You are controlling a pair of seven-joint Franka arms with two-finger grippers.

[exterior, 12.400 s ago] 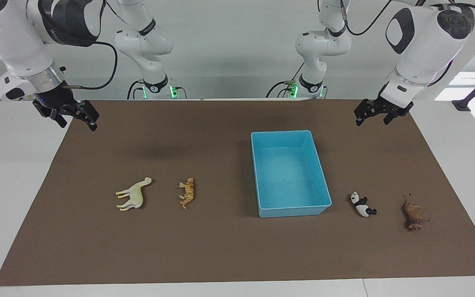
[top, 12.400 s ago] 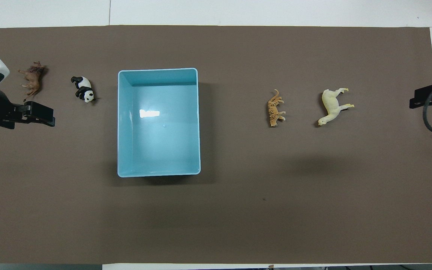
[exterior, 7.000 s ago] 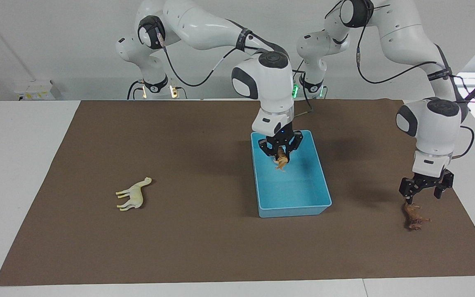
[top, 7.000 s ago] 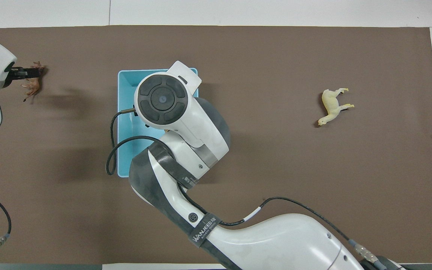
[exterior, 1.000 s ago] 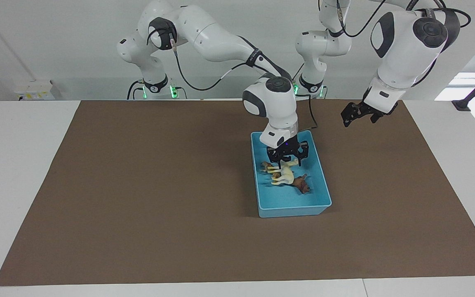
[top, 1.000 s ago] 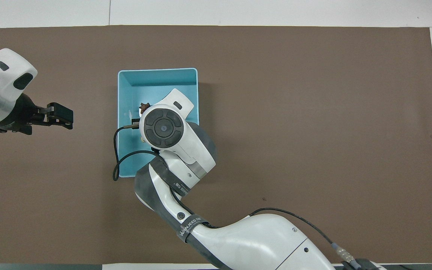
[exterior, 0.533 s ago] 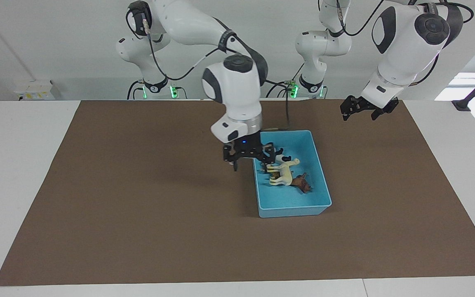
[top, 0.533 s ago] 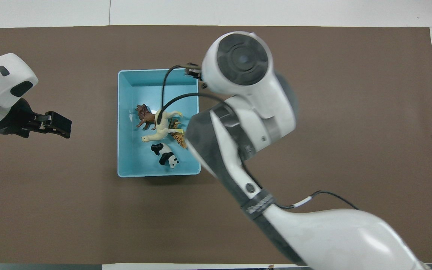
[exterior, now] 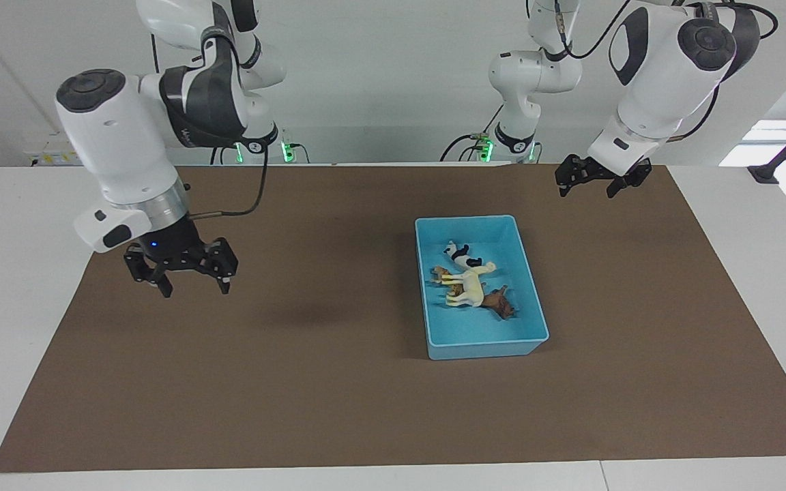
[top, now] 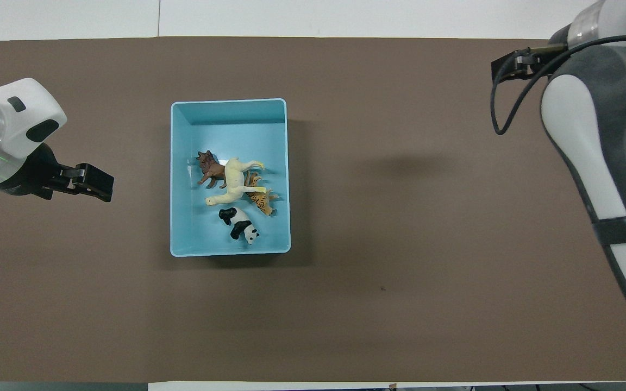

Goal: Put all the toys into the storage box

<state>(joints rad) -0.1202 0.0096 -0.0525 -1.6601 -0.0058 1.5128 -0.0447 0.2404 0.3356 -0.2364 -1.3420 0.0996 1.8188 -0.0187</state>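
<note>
A brown mat (exterior: pixel 338 409) covers the counter (exterior: pixel 18 225). The right end effector (exterior: pixel 181 269) hangs spread and empty over the mat at the right arm's end. Well apart from it, the storage box (exterior: pixel 526 269) holds the camel (exterior: pixel 473 283), tiger (top: pixel 261 202), panda (exterior: pixel 460 254) and lion (exterior: pixel 500 303). The left end effector (exterior: pixel 594 179) hangs spread and empty over the mat's left part.

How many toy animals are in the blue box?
4, all inside the blue box: the lion farthest from the robots, the camel beside it, the tiger partly under the camel, and the panda nearest the robots. None remain on the mat.
</note>
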